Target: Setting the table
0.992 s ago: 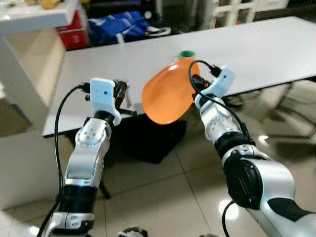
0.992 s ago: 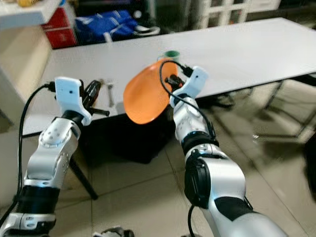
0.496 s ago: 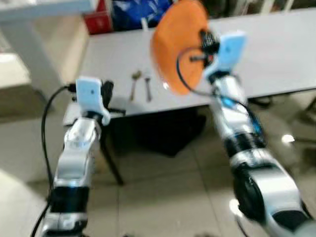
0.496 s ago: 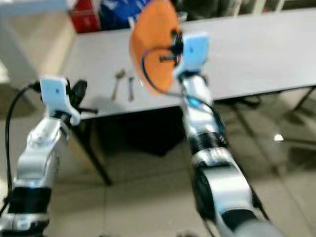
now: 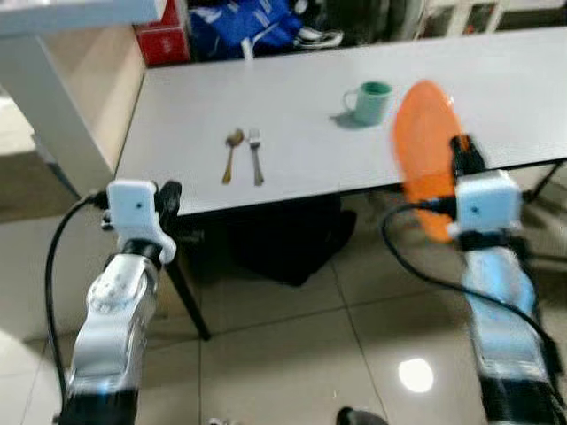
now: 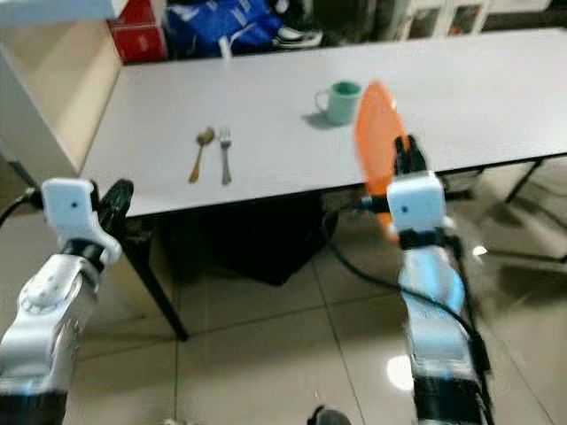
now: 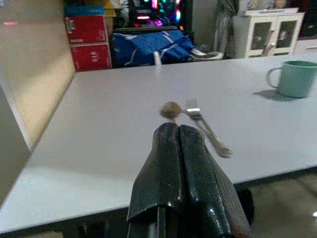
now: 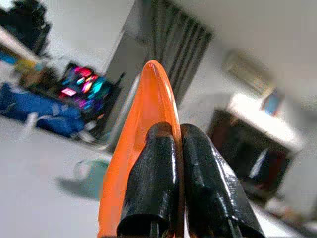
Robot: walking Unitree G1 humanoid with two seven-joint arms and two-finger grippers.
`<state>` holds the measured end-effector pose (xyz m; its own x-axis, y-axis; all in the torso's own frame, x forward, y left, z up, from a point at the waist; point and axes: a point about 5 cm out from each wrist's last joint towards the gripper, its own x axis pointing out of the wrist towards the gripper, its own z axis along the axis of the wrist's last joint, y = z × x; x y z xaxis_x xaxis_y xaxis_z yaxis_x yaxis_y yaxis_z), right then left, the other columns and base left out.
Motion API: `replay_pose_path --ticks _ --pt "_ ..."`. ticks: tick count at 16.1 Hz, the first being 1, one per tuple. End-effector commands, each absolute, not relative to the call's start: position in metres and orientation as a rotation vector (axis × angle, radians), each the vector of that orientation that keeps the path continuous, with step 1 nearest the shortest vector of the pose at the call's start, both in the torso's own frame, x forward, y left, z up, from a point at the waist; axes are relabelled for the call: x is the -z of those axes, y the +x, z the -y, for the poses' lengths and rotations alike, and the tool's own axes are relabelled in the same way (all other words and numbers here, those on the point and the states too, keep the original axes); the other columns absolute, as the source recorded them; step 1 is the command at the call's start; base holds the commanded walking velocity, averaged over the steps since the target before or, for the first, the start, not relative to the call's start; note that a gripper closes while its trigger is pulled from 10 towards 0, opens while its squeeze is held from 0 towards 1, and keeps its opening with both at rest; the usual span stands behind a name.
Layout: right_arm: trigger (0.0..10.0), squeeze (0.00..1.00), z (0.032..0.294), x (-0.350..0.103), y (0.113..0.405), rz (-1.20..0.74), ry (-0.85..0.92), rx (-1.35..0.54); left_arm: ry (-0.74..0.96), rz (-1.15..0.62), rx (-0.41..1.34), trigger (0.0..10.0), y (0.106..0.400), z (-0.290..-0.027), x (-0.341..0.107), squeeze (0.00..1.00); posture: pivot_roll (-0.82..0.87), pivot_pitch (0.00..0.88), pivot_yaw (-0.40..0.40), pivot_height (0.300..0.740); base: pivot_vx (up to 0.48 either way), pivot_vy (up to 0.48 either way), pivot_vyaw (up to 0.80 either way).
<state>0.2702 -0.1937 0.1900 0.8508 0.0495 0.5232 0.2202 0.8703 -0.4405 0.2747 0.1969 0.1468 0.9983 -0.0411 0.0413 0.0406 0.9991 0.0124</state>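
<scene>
An orange plate (image 5: 423,164) stands upright and edge-on at the front edge of the white table (image 5: 292,115), with my right gripper (image 5: 462,156) shut on its rim. In the right wrist view both black fingers (image 8: 152,173) clamp the plate (image 8: 156,94). A green mug (image 5: 372,100) stands on the table just left of and behind the plate. A spoon (image 5: 231,152) and a fork (image 5: 256,156) lie side by side further left. My left gripper (image 7: 178,130) is shut on nothing, low before the table's front left edge (image 5: 166,199).
A beige and white shelf unit (image 5: 62,80) stands left of the table. Red boxes (image 5: 164,40) and a blue bag (image 5: 244,22) lie behind it. A black object (image 5: 275,243) sits under the table on the tiled floor.
The camera has shifted. My right arm has swung the plate to the right, from over the table to its front edge. The left arm has moved a little.
</scene>
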Motion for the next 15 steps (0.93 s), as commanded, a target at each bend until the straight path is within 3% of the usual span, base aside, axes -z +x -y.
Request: replay_pose_path --ticks 1,6,11,15 --pt "10.0 0.00 0.190 -0.191 0.263 0.563 -0.545 0.083 0.000 0.030 0.027 10.0 0.269 -0.198 -0.145 0.00 -0.13 0.000 0.069 0.740 0.000 0.000 0.00" --pt "10.0 0.00 0.183 -0.201 0.249 0.601 -0.644 0.088 -0.034 0.012 0.052 10.0 0.261 -0.188 -0.139 0.00 -0.14 0.000 0.072 0.740 0.000 0.000 0.00" --pt "10.0 0.00 0.184 -0.165 0.223 0.424 -0.655 0.007 -0.100 -0.110 -0.005 10.0 0.220 -0.193 -0.110 0.00 -0.14 0.000 0.068 0.740 0.000 0.000 0.00" --pt "10.0 0.00 0.184 -0.169 0.223 0.410 -0.637 -0.010 -0.131 -0.099 -0.052 10.0 0.214 -0.190 -0.112 0.00 -0.14 0.000 0.060 0.740 0.000 0.000 0.00"
